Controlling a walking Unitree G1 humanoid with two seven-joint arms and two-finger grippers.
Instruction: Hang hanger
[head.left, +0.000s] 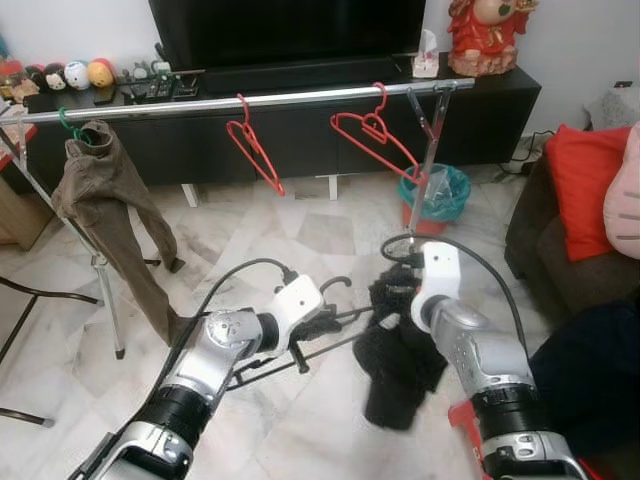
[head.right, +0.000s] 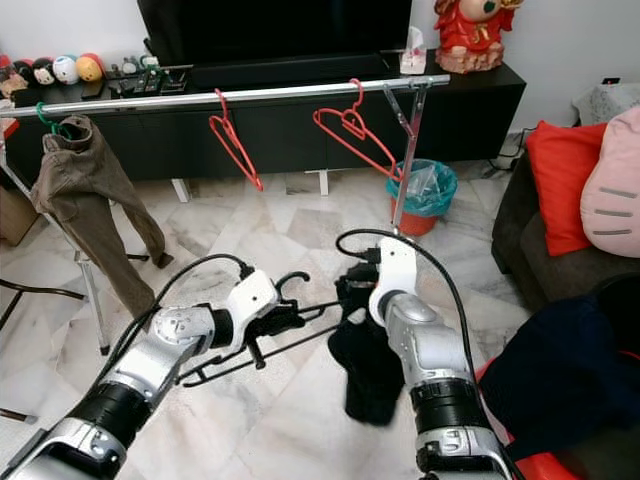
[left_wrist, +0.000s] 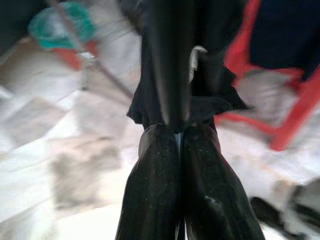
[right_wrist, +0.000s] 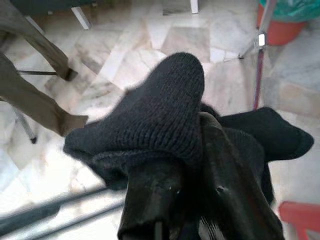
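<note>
The black hanger (head.left: 300, 345) is thin wire with a curved hook, held below the silver rail (head.left: 250, 101) beside a black knitted garment (head.left: 400, 370). Left gripper (head.left: 322, 322), arm bent inward, is clamped tight on the hanger. Right gripper (head.left: 392, 298) pinches the soft ribbed knit. Two red hangers (head.left: 375, 135) hang on the rail.

The left claw (left_wrist: 179, 145) is pressing its two black fingers (left_wrist: 152, 190) together around a black hanger bar (left_wrist: 167, 65). Dark fabric (left_wrist: 210, 95) is hanging behind it. A blurred teal bin (left_wrist: 62, 25) is sitting on the marble floor (left_wrist: 65, 150).
</note>
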